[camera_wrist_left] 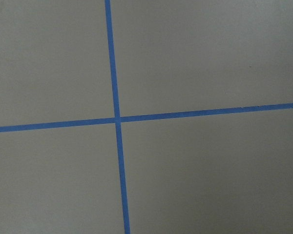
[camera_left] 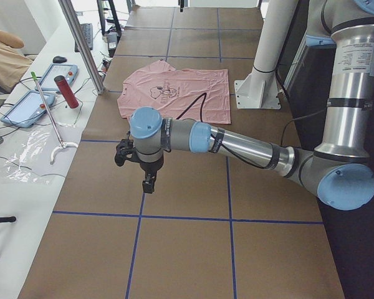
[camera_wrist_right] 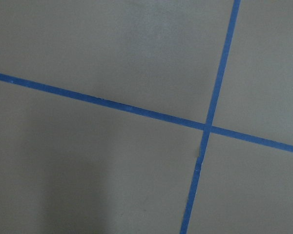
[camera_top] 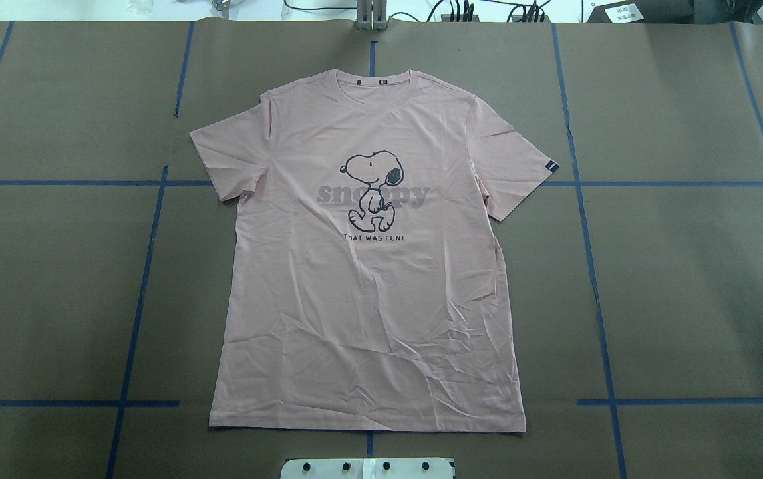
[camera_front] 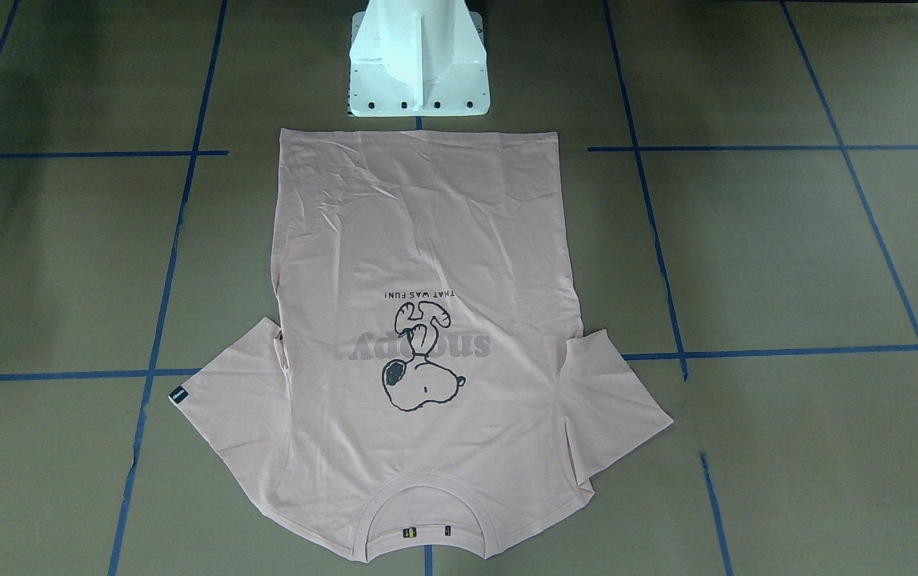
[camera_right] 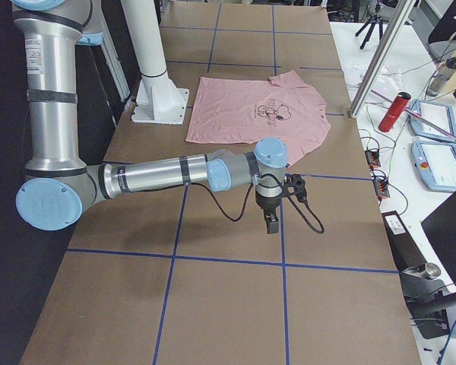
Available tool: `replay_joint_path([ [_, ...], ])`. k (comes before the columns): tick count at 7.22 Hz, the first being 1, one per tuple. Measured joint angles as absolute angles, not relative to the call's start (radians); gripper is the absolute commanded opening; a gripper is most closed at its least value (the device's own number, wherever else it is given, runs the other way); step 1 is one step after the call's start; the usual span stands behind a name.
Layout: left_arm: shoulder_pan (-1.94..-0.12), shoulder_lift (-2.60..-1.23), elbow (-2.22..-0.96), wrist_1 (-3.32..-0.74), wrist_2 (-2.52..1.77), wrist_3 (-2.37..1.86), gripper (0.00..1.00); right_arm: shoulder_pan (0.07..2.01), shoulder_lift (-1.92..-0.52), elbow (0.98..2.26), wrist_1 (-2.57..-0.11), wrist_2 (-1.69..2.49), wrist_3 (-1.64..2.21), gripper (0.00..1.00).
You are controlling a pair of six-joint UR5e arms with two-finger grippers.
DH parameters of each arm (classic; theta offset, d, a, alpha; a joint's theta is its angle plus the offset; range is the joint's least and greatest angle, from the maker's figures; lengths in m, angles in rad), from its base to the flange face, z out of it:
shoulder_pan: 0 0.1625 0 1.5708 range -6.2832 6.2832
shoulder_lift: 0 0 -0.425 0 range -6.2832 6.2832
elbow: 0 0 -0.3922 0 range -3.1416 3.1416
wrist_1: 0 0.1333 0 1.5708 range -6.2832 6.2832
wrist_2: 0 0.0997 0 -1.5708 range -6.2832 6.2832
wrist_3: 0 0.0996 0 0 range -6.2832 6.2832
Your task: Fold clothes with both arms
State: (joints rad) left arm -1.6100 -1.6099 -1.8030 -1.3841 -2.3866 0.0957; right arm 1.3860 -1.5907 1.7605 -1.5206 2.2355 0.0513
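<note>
The clothes are one pale pink T-shirt (camera_top: 368,279) that lies flat and face up in the middle of the table, sleeves spread, its hem toward the robot's base and its neck toward the far edge. The dog print (camera_top: 373,189) shows fully. The T-shirt (camera_front: 426,264) has wrinkles near the hem. My left gripper (camera_left: 148,182) hangs over bare table well away from the T-shirt (camera_left: 181,93). My right gripper (camera_right: 271,223) hangs likewise on the other side of the T-shirt (camera_right: 258,110). Whether either is open or shut I cannot tell. Both wrist views show only brown covering and blue tape.
Blue tape lines (camera_top: 148,266) grid the brown table cover. The white pedestal (camera_front: 418,64) stands just behind the hem. A side bench holds tablets (camera_left: 25,107), a red cylinder (camera_left: 67,91), cables and a metal post (camera_left: 81,43). A person's sleeve (camera_left: 3,59) shows at the bench.
</note>
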Motion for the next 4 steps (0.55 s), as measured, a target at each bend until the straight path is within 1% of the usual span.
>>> replay_joint_path([
  [2,-1.621,-1.603,-1.800,-1.394,-2.390,0.159,1.00,1.401,-1.554,1.782,-1.637,2.247,-0.025,1.00],
  [4,-1.621,-1.602,-1.786,-1.408,-2.391,0.172,1.00,1.414,-1.541,1.791,-1.677,2.262,-0.074,1.00],
])
